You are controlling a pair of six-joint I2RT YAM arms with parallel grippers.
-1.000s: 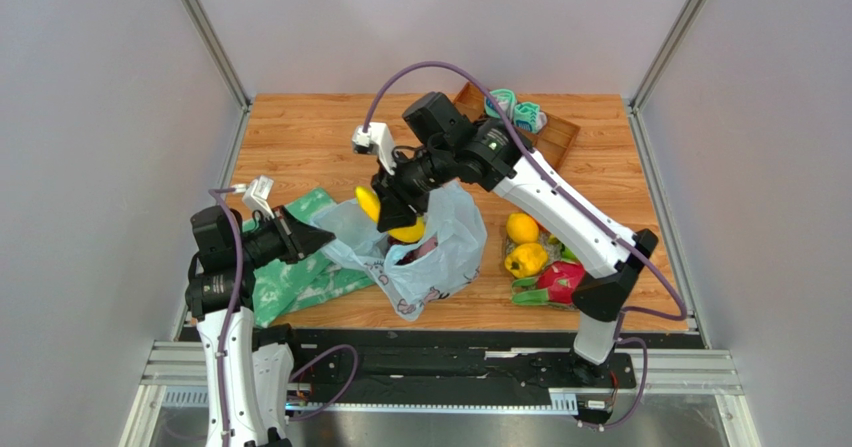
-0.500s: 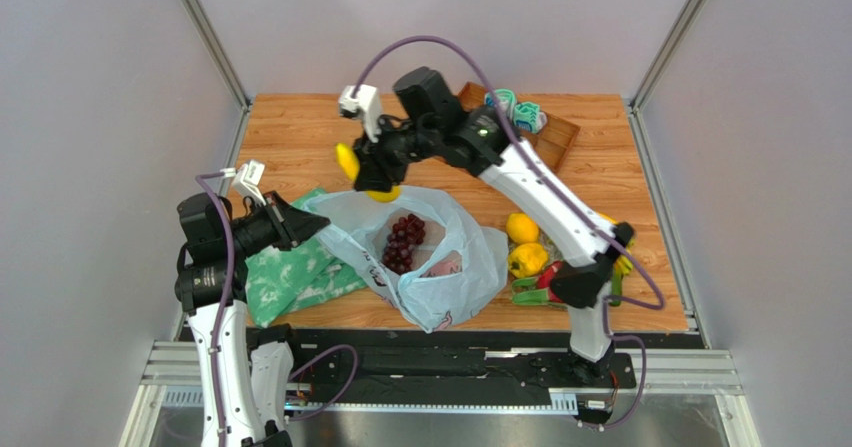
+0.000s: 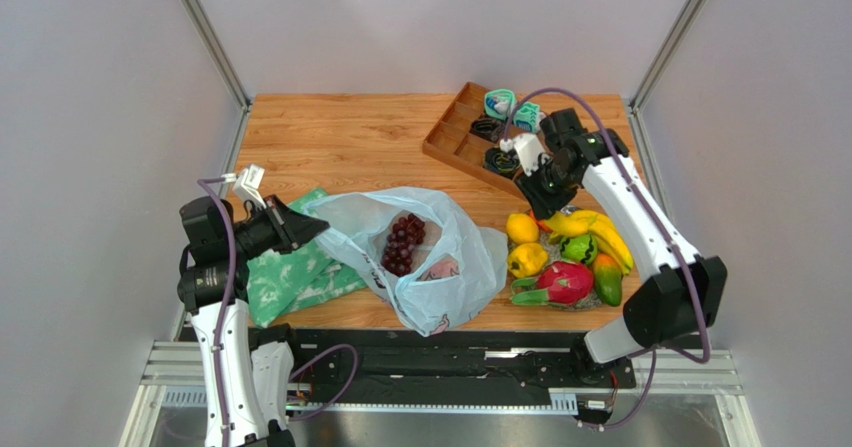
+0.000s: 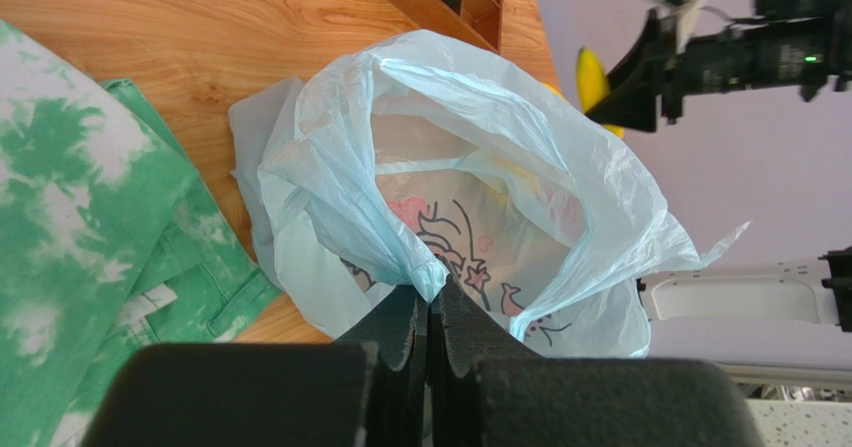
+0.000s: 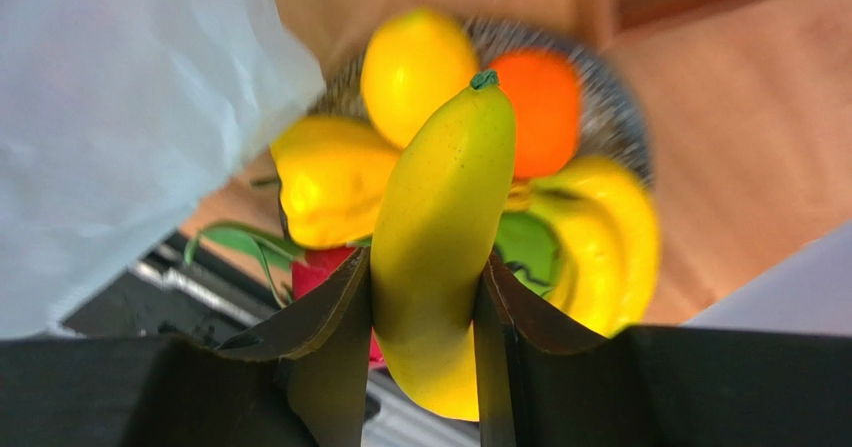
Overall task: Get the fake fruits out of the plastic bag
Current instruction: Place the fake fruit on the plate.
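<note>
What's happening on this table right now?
The left hand is shut on a bunched edge of the plastic bag, holding its mouth open. The right hand grips a single banana above the plate, where a lemon, orange and yellow pepper already lie. Purple grapes are inside the bag, not yet taken out.

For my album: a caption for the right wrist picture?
Right gripper holds a yellow banana over a plate of fake fruits beside the plastic bag.
</note>
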